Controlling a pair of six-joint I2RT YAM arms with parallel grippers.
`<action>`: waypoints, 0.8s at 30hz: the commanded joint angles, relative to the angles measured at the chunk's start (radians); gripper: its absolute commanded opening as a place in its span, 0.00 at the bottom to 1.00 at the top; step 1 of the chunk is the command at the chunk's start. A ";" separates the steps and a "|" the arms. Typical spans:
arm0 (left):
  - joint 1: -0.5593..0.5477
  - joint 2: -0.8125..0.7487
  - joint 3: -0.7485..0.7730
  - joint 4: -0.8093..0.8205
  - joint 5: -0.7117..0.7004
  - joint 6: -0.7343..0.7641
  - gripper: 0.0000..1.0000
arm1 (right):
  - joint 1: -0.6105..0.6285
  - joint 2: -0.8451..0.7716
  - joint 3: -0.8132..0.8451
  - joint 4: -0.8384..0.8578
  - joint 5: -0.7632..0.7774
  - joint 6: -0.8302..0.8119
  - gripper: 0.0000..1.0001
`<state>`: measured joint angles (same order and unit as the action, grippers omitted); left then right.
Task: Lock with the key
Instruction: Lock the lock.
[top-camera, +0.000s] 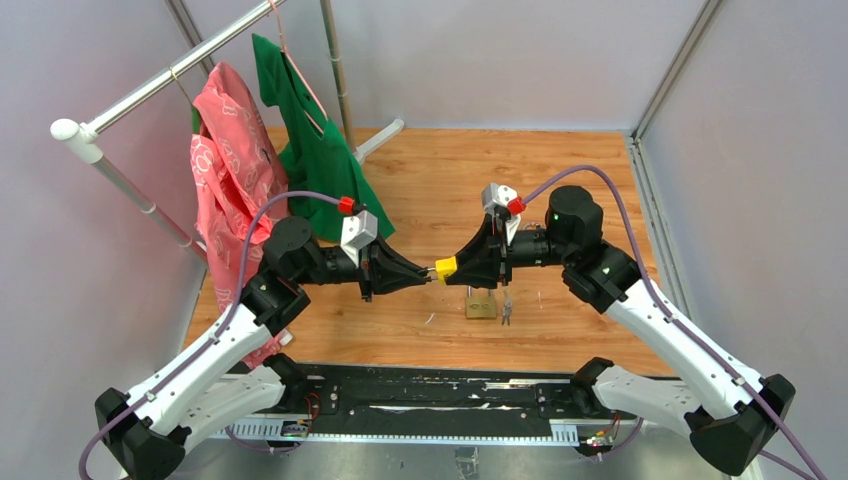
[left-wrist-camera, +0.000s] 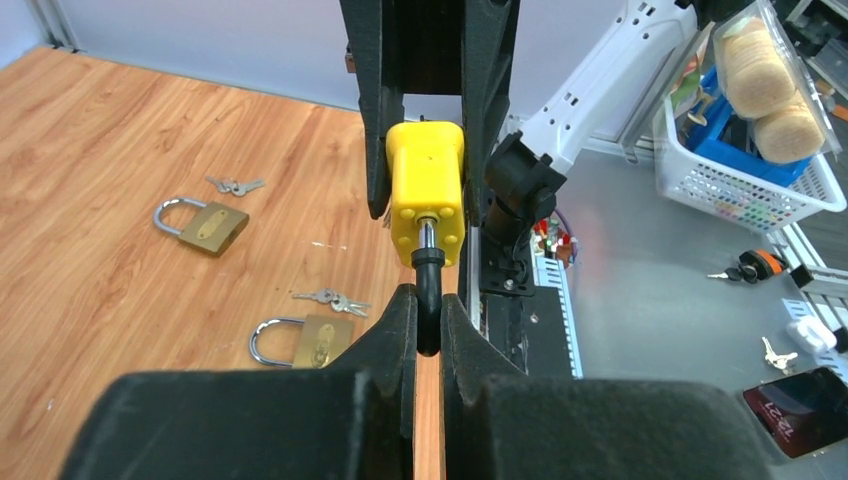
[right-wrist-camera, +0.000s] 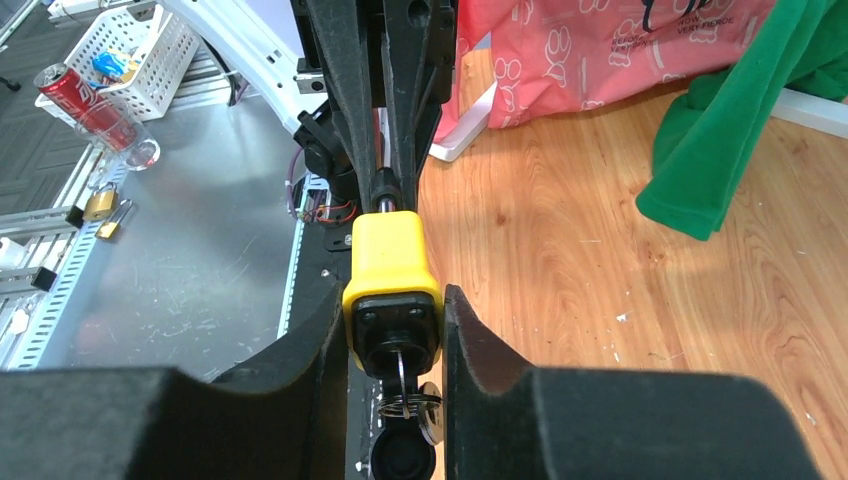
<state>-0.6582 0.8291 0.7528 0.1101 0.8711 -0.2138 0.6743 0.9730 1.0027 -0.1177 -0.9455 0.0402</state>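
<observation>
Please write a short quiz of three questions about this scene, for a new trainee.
1. True or false: the yellow padlock lies on the table.
2. What does the left gripper grip? A) the lock's yellow body B) the black shackle C) nothing at all
3. Fill in: in the left wrist view, ___ brass padlocks lie on the wood.
Key: 1 false, both grippers hold it in the air; 2 B; 3 two.

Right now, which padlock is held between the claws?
The yellow padlock: left claw pinches its shackle, right claw grips its body. The near brass padlock and far brass padlock lie loose on the table.
</observation>
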 joint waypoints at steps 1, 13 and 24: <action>-0.020 -0.005 -0.003 0.087 0.014 -0.007 0.00 | 0.025 0.005 -0.035 0.137 0.014 0.044 0.00; -0.064 0.028 -0.036 0.364 -0.043 -0.160 0.00 | 0.072 0.050 -0.186 0.493 0.087 0.142 0.00; -0.081 0.080 -0.118 0.449 -0.072 -0.155 0.00 | 0.118 0.134 -0.259 0.732 0.238 0.264 0.00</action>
<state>-0.6678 0.8501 0.6346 0.3561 0.7311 -0.3256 0.6949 1.0172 0.7155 0.5293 -0.8173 0.2836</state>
